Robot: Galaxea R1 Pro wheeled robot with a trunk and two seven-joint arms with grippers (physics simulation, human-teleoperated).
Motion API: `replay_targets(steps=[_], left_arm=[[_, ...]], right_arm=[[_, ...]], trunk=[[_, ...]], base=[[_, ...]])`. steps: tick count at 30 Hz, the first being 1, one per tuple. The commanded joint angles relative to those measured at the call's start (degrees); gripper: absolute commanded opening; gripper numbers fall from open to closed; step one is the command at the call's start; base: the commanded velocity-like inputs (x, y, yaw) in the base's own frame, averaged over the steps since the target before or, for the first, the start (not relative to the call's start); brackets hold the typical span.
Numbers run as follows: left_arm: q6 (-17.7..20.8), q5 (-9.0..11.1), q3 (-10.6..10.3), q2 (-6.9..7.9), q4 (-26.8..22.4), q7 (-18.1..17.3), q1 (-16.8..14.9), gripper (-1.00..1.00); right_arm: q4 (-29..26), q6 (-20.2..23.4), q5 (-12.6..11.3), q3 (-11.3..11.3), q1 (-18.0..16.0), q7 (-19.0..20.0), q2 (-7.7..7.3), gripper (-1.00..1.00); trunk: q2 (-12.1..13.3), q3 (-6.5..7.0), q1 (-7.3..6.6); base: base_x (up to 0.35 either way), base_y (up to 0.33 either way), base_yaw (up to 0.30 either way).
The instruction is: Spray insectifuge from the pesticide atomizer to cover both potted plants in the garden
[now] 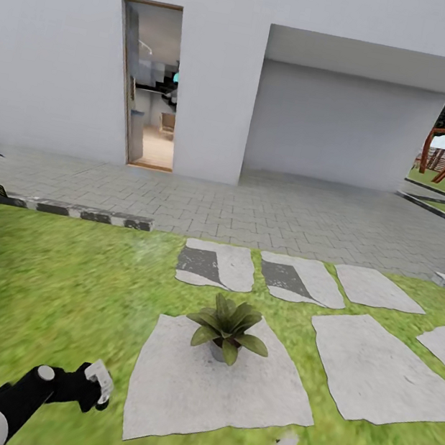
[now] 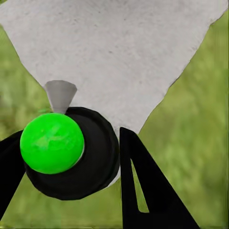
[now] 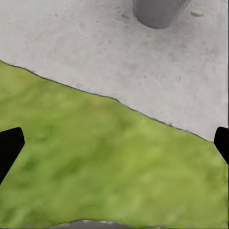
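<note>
- One potted plant [image 1: 227,328] stands on the big grey stepping stone [image 1: 171,389] straight ahead of me, just past both my hands; a second one I cannot find from here.
- My left gripper [image 1: 97,384] is clamped on the pesticide atomizer [image 2: 62,148]; seen from my left wrist, its dark round body with a bright green cap sits between my black fingers [image 2: 148,191].
- So the pick-up looks done. No spray or wetting shows on the leaves, so I judge both plants are still to be covered.
- My left wrist camera looks down the bottle's long axis end-on, and its pale nozzle [image 2: 60,95] points toward the stone.
- My right gripper [image 3: 114,143] is spread wide and empty over grass [image 3: 95,167], near the grey pot [image 3: 157,12].
</note>
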Motion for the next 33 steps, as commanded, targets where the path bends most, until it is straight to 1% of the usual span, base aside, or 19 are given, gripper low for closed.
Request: replay_targets(steps=[1,2,3,4,6,8,11,12,14,17,18,19,21,22,24,27,28,29,33], left_arm=[[2.42,-0.56,0.9,-0.05,-0.04,-0.23,-0.06,-1.0],[4.61,-0.52,1.0,-0.05,-0.07,-0.29,-0.09,-1.0],[7.93,-0.48,1.06,-0.05,-0.39,-0.4,-0.11,-1.0],[10.51,-0.48,1.05,-0.11,-0.65,-0.45,-0.2,-1.0],[13.72,-0.48,0.97,-0.19,-0.89,-0.67,-0.5,-1.0],[15.83,-0.49,0.91,-0.27,-1.02,-0.97,-0.68,-1.0],[18.71,-0.49,0.76,-0.3,-1.1,-1.41,-0.94,-1.0],[20.36,-0.49,0.74,-0.46,-1.21,-1.46,-0.99,-1.0],[26.32,-0.5,0.66,-1.19,-3.37,-1.95,-1.55,-1.0],[31.04,-0.79,-0.13,-1.92,-7.34,-5.91,-2.1,-1.0],[34.39,-0.91,-1.34,-2.12,-9.18,-8.68,-2.66,-1.0],[36.98,-0.96,-2.89,-2.17,-10.2,-10.27,-3.26,-1.0],[41.84,-0.97,-7.02,-2.19,-11.2,-11.86,-4.91,-1.0],[43.1,-0.95,-8.28,-2.22,-11.33,-12.09,-5.6,-1.0],[44.75,-0.93,-9.61,-2.31,-11.4,-12.3,-7.07,-1.0],[45.8,-0.87,-10.25,-2.33,-11.28,-12.86,-8.52,-1.0],[47.25,-1.03,-16.55,-2.0,-11.32,-17.45,-8.93,-1.0],[51.88,-1.45,-21.6,-1.55,-11.4,-20.95,-10.45,-1.0],[53.49,-1.61,-22.43,-1.04,-11.38,-21.55,-11.84,-1.0]], right_arm=[[0.1,-0.5,-4.92,-0.01,0.61,-1.76,-0.01,1.0],[0.14,-0.64,-7.93,-0.01,0.91,-2.96,-0.01,1.0],[0.21,-0.75,-12.01,-0.01,1.22,-4.67,-0.05,1.0],[0.3,-0.81,-15.25,-0.01,1.38,-6.35,-0.08,1.0],[0.41,-0.9,-19.37,-0.01,1.77,-9.89,-0.09,1.0],[0.45,-0.94,-21.45,0.0,2.22,-12.62,-0.1,1.0],[0.45,-1.67,-22.49,-0.01,3.05,-13.94,-0.17,1.0],[0.45,-2.1,-22.55,-0.01,3.13,-14.04,-0.18,1.0],[0.46,-3.2,-23.53,-0.01,3.37,-14.21,-0.18,1.0],[0.46,-3.49,-25.39,-0.01,3.46,-14.19,-0.19,1.0],[0.46,-3.5,-25.76,-0.01,3.47,-14.18,-0.13,1.0],[0.46,-3.51,-25.88,-0.01,3.47,-14.2,-0.09,1.0],[0.46,-3.51,-26.84,-0.01,3.48,-14.24,-0.03,1.0],[0.46,-3.51,-27.89,-0.01,3.48,-14.25,-0.02,1.0],[0.44,-3.51,-30.32,-0.01,3.48,-14.22,-0.01,1.0],[0.43,-3.51,-31.49,-0.01,3.48,-14.23,-0.01,1.0],[0.46,-3.51,-31.68,-0.01,3.48,-14.25,-0.01,1.0],[0.46,-3.51,-31.72,0.03,3.48,-14.25,-0.01,1.0],[0.46,-3.51,-31.72,0.07,3.48,-14.25,-0.01,1.0]], trunk=[[-0.02,-0.05,-0.01],[-0.02,-0.05,-0.01],[-0.02,-0.05,-0.01],[-0.02,-0.05,-0.01],[-0.02,-0.05,-0.01],[-0.02,-0.05,-0.01],[-0.02,-0.05,-0.01],[-0.02,-0.05,-0.01],[-0.02,-0.05,-0.01],[-0.02,-0.05,-0.01],[-0.02,-0.05,-0.01],[-0.02,-0.05,-0.01],[-0.02,-0.05,-0.01],[-0.02,-0.05,-0.01],[-0.02,-0.05,-0.01],[-0.02,-0.05,-0.01],[-0.02,-0.05,-0.01],[-0.02,-0.05,-0.01],[-0.02,-0.05,-0.01]], base=[[0.0,0.0,0.0],[0.0,0.0,0.0],[0.0,0.0,0.0],[0.0,0.0,0.0],[0.0,0.0,0.0],[0.0,0.0,0.0],[0.0,0.0,0.0],[0.006,0.0,0.0],[0.158,0.0,0.0],[0.302,0.0,0.0],[0.327,0.0,0.0],[0.331,0.0,0.0],[0.333,0.0,0.0],[0.334,0.0,0.0],[0.334,0.0,0.0],[0.334,0.0,-0.005],[0.334,0.0,-0.243],[0.306,0.0,-0.292],[0.293,0.0,-0.298]])
